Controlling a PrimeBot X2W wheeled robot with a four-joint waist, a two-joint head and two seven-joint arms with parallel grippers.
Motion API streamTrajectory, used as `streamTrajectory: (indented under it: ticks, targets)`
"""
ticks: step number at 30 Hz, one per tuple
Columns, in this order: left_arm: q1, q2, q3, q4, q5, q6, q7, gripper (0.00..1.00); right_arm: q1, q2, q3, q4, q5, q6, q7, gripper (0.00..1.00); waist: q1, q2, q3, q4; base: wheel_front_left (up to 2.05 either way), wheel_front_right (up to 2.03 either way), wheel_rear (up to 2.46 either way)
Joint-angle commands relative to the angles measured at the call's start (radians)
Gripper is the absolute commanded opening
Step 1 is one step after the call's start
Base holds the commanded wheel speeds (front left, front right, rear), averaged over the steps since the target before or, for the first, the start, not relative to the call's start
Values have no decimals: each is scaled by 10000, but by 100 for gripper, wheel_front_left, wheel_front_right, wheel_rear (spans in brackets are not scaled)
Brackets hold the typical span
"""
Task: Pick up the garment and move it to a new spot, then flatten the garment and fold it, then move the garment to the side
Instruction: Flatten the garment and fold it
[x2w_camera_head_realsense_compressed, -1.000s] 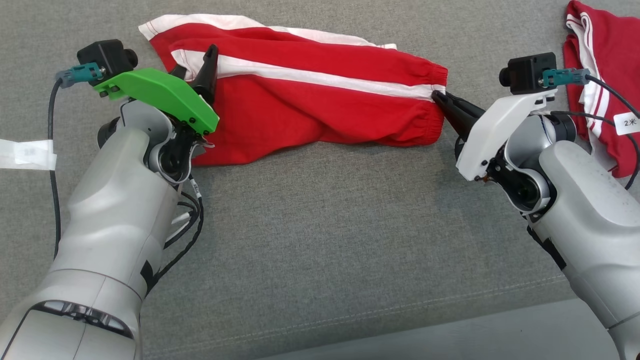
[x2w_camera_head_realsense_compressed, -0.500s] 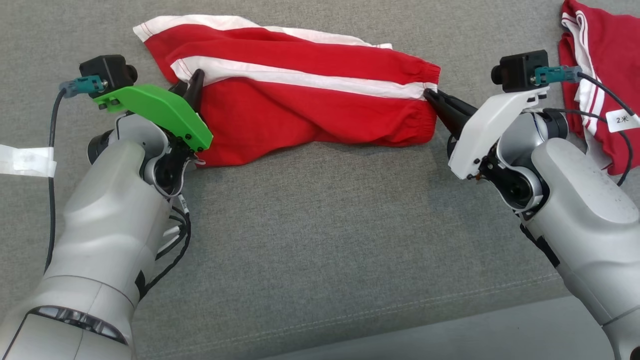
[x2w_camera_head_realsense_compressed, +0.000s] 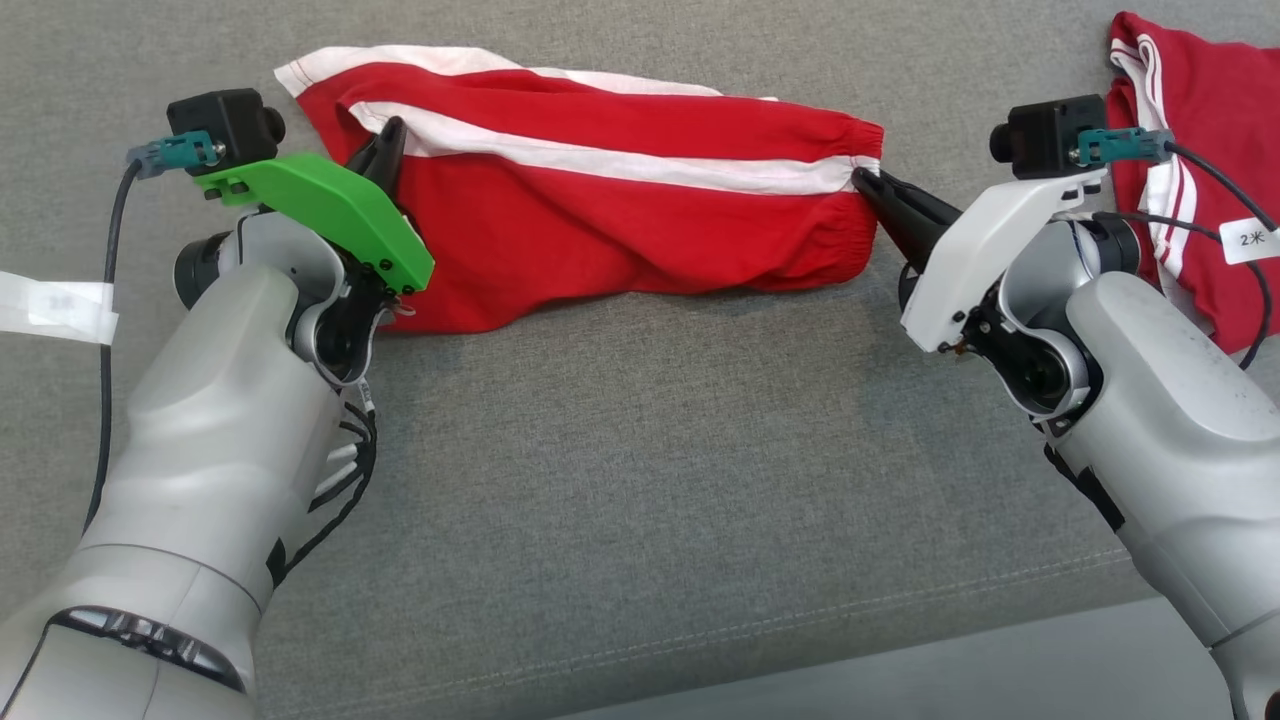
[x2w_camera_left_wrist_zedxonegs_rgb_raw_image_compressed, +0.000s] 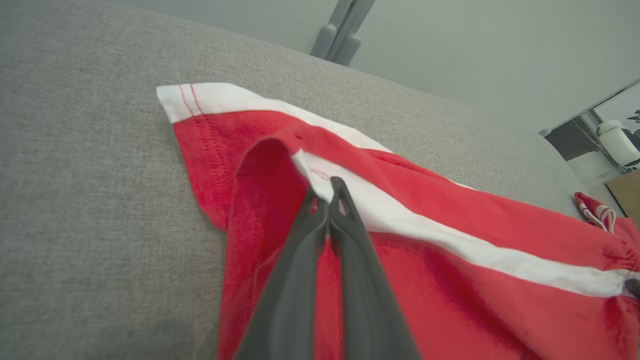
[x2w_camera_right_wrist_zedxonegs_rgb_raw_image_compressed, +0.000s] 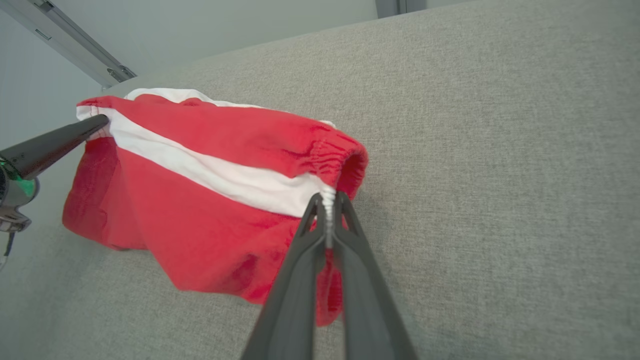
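The garment (x2w_camera_head_realsense_compressed: 620, 200) is a pair of red shorts with white stripes, stretched across the grey cushion (x2w_camera_head_realsense_compressed: 640, 450). My left gripper (x2w_camera_head_realsense_compressed: 385, 140) is shut on the white-striped hem at its left end; the left wrist view shows the gripper (x2w_camera_left_wrist_zedxonegs_rgb_raw_image_compressed: 327, 187) pinching that white edge of the garment (x2w_camera_left_wrist_zedxonegs_rgb_raw_image_compressed: 450, 235). My right gripper (x2w_camera_head_realsense_compressed: 865, 182) is shut on the elastic waistband at the right end; in the right wrist view the gripper (x2w_camera_right_wrist_zedxonegs_rgb_raw_image_compressed: 327, 200) clamps the gathered white band of the garment (x2w_camera_right_wrist_zedxonegs_rgb_raw_image_compressed: 210, 165). The cloth between the two grips hangs slightly raised.
A second red and white garment (x2w_camera_head_realsense_compressed: 1200, 120) lies at the far right, behind my right arm. White tape (x2w_camera_head_realsense_compressed: 55, 310) sticks to my left arm's cable at the left. The cushion's front seam runs along the bottom.
My left gripper went from open over the left hem to shut on it. The garment now looks pulled straighter between the grips. The right gripper kept its hold.
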Motion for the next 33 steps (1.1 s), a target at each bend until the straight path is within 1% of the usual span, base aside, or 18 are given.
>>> streamTrajectory:
  ticks: [1, 5, 6, 8, 16, 17, 20, 23, 24, 26, 30, 31, 32, 33]
  targets:
    - [195, 172, -47, -247, -87, -34, -15, 0, 87, -90, -2, 34, 96, -1, -57, 0, 0, 0, -230, 166, 0, 0, 0]
    - [455, 563, -135, -1265, -424, -28, 206, 0, 189, -236, -64, -27, 321, -1, 28, 0, 0, 0, -668, 362, 0, 0, 0]
    - [455, 563, -135, -1265, -424, -28, 206, 0, 189, -236, -64, -27, 321, -1, 28, 0, 0, 0, -668, 362, 0, 0, 0]
    - [621, 829, -81, -1901, -758, -28, 380, 0, 277, -322, -124, -100, 493, -1, 90, 0, 0, 0, -920, 452, 0, 0, 0]
    - [1473, 1860, 301, -4468, -2058, -22, 1518, 0, 602, -714, -394, -380, 1066, -1, 386, 0, 0, 0, -2075, 735, 0, 0, 0]
    - [1547, 1968, 335, -4753, -2127, 41, 1655, 0, 616, -749, -429, -427, 1120, -1, 449, 0, 0, 0, -2236, 758, 0, 0, 0]
    - [1736, 2237, 371, -5647, -2276, 337, 2018, 0, 670, -743, -573, -594, 1378, -1, 583, 0, 0, 0, -2757, 810, 0, 0, 0]
    - [1945, 2499, 338, -6566, -2319, 727, 2305, 0, 646, -857, -701, -729, 1467, -1, 750, 0, 0, 0, -3282, 840, 0, 0, 0]
    - [2052, 2686, 335, -7204, -2294, 1012, 2448, 0, 596, -931, -766, -815, 1421, -1, 883, 0, 0, 0, -3613, 844, 0, 0, 0]
    - [2134, 2853, 357, -7814, -2293, 1312, 2573, 0, 498, -1005, -902, -889, 1368, -1, 995, 0, 0, 0, -3867, 851, 0, 0, 0]
    - [2087, 3181, 482, -8865, -2292, 1861, 2763, 0, 131, -1135, -1205, -1041, 1128, -1, 1263, 0, 0, 0, -4058, 844, 0, 0, 0]
    - [2027, 3259, 530, -9083, -2291, 2006, 2819, 0, 20, -1136, -1301, -1042, 1050, -1, 1328, 0, 0, 0, -4073, 837, 0, 0, 0]
    - [1841, 3393, 627, -9326, -2245, 2255, 2898, 0, -233, -1097, -1445, -973, 858, -1, 1478, 0, 0, 0, -4064, 824, 0, 0, 0]
    - [1744, 3445, 674, -9339, -2198, 2387, 2939, 0, -390, -1018, -1505, -896, 757, -1, 1562, 0, 0, 0, -4039, 812, 0, 0, 0]
